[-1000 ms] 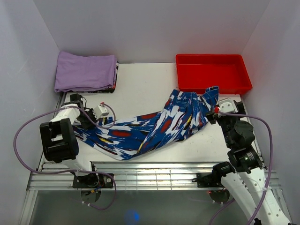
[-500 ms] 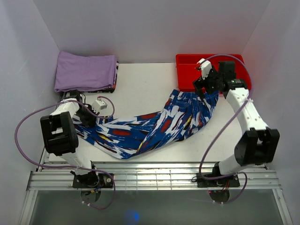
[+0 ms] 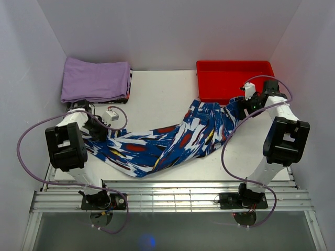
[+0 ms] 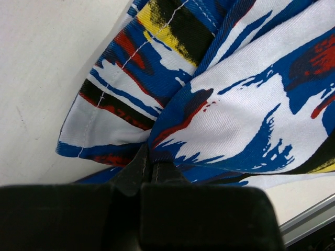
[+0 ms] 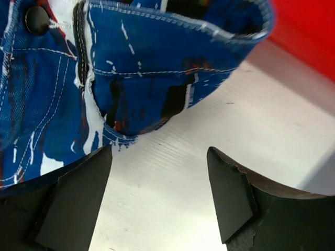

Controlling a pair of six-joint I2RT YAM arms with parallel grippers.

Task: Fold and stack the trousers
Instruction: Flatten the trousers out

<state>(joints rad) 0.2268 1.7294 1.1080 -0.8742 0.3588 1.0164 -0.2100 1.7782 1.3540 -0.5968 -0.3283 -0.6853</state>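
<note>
The trousers, printed in blue, white, red and black, lie stretched slantwise across the table, leg ends at the left and waist at the right by the tray. My left gripper is shut on a leg's hem. The left wrist view shows the fabric bunched and pinched between the closed fingertips of that gripper. My right gripper hovers at the waistband's right end. In the right wrist view it stands open over bare table, just short of the waistband with its button and fly, holding nothing.
A folded lilac cloth lies at the back left corner. A red tray sits at the back right, and its wall is close behind the waistband. White walls enclose the table on three sides.
The right arm swung from the right front up over the tray, then came down to the waistband's right end, and its jaws narrowed somewhat. The left gripper kept its hold on the hem and shifted slightly back.
</note>
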